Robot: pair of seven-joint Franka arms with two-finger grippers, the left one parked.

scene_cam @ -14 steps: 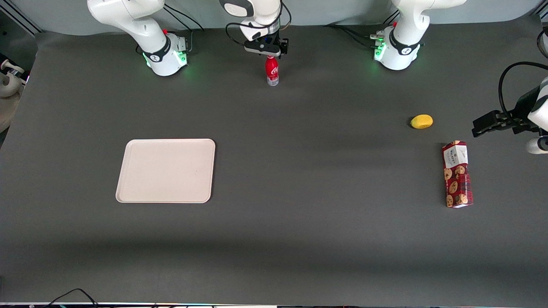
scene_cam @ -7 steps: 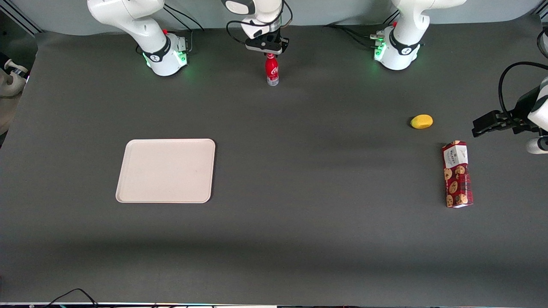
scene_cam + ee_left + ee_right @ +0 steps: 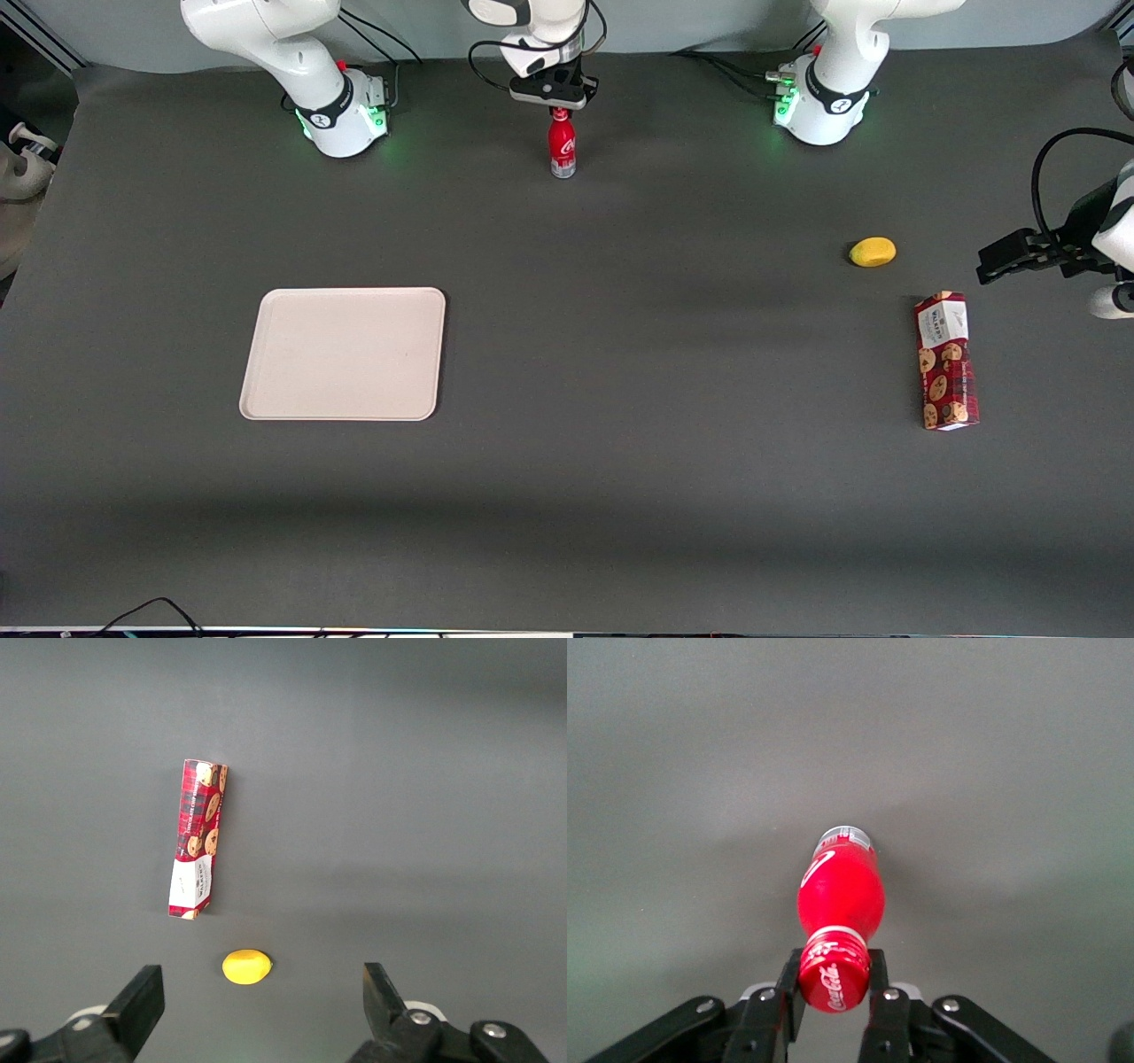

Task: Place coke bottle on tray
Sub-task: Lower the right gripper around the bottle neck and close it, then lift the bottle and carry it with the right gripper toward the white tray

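Observation:
The coke bottle [image 3: 561, 146] stands upright near the back edge of the table, between the two arm bases. It is red with a white script logo and a clear base. My right gripper [image 3: 558, 105] is straight above it, its fingers [image 3: 787, 992] closed on the red cap from both sides. In the right wrist view the gripper [image 3: 833, 979] holds the cap, and the bottle [image 3: 842, 895] reaches down toward the dark table. The base rests on the table. The cream-pink tray [image 3: 344, 353] lies empty, much nearer the front camera and toward the working arm's end.
A yellow lemon-like object [image 3: 873, 252] and a red cookie box [image 3: 946, 361] lie toward the parked arm's end; both also show in the left wrist view, the lemon [image 3: 245, 966] and the box [image 3: 197, 850]. The white arm bases [image 3: 341, 111] [image 3: 819, 106] stand along the back edge.
My gripper has closed on the bottle's red cap, which shows below its body. The bottle has stayed almost in place.

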